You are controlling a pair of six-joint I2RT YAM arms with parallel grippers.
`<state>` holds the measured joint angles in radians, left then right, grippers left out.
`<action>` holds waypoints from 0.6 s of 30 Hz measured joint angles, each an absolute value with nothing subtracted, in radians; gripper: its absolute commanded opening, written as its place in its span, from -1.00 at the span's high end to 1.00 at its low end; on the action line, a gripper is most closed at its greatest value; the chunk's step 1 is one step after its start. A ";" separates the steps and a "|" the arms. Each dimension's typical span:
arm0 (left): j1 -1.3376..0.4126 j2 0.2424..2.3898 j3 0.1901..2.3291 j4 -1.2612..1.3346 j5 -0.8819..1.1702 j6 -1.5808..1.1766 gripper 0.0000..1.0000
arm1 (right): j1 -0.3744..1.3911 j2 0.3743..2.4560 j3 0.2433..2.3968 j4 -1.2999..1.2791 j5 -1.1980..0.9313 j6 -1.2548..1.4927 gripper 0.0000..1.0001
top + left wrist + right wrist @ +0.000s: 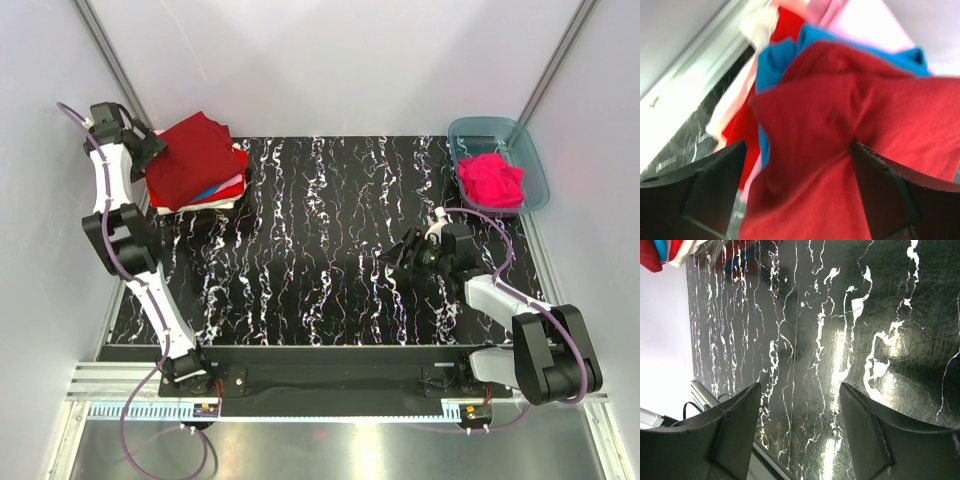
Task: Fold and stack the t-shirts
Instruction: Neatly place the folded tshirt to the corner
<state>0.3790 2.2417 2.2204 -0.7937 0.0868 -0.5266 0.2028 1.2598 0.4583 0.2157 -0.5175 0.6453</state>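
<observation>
White walls [330,60] close in a black table [320,300] veined with white.

At its far-left corner sits the stack [232,188] of folded shirts. A dark red t-shirt [195,155] lies on top, and slivers of a bright blue shirt [775,65], white and pale pink cloth show at the edges beneath it. The left gripper [150,150] hangs at the stack's left edge. In its wrist view the fingers stand wide apart on either side of the dark red cloth, which bunches between them, and they do not look clamped on it. I judge that the top shirt has been set down and let go, though its near edge looks rumpled rather than square.

Well to the right of the stack, over bare table, the right gripper [410,255] hovers with its fingers spread and nothing between them.

Farthest right of the stack, in the opposite far corner, a translucent tub [485,122] holds a crumpled hot pink t-shirt [490,180].

By my reading the task is well along: several shirts are folded and piled, and at least the hot pink one is left to lift out, spread on the open middle, fold and add to the stack. I cannot tell whether more cloth lies under it in the tub.
</observation>
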 measured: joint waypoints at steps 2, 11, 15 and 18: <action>0.379 2.194 2.152 -0.783 0.092 -0.537 -0.97 | 0.203 1.260 0.458 0.216 -0.517 0.645 -0.43; 0.379 1.986 2.009 -0.769 0.093 -0.563 -0.97 | 0.202 1.260 0.458 0.216 -0.518 0.645 -0.43; 0.379 1.913 2.000 -0.775 0.093 -0.575 -0.97 | 0.202 1.260 0.458 0.216 -0.519 0.645 -0.43; 0.379 1.830 1.929 -0.768 0.094 -0.591 -0.97 | 0.200 1.260 0.458 0.216 -0.523 0.645 -0.43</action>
